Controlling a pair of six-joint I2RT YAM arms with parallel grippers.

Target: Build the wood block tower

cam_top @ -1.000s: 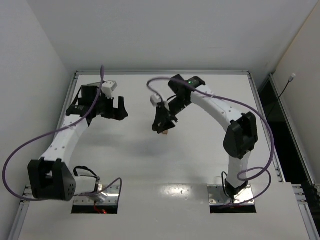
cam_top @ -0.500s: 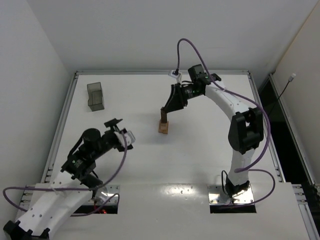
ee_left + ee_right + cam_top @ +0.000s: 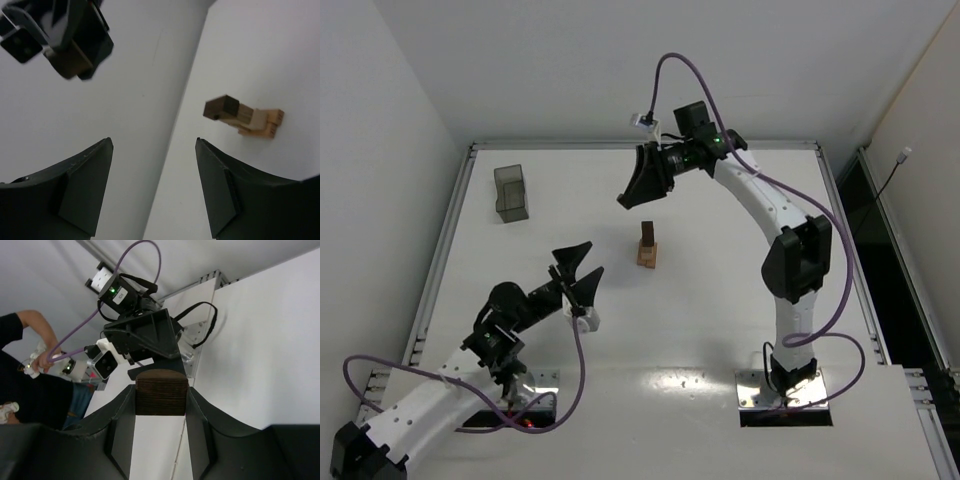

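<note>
The wood block tower is a small stack near the table's middle, tan blocks at the bottom and a dark brown piece on top; it also shows in the left wrist view. My right gripper hangs in the air behind and above the tower, apart from it. It is shut on a dark brown block with a rounded top, which also shows in the left wrist view. My left gripper is open and empty, to the left of the tower, its fingers pointing toward it.
A translucent grey bin stands at the far left of the table. A person's arm shows beyond the table in the right wrist view. The left arm's wrist faces the right gripper.
My left arm has pulled back from the grey bin to the near left and now points at the tower. My right gripper has risen from the tower and moved farther back.
</note>
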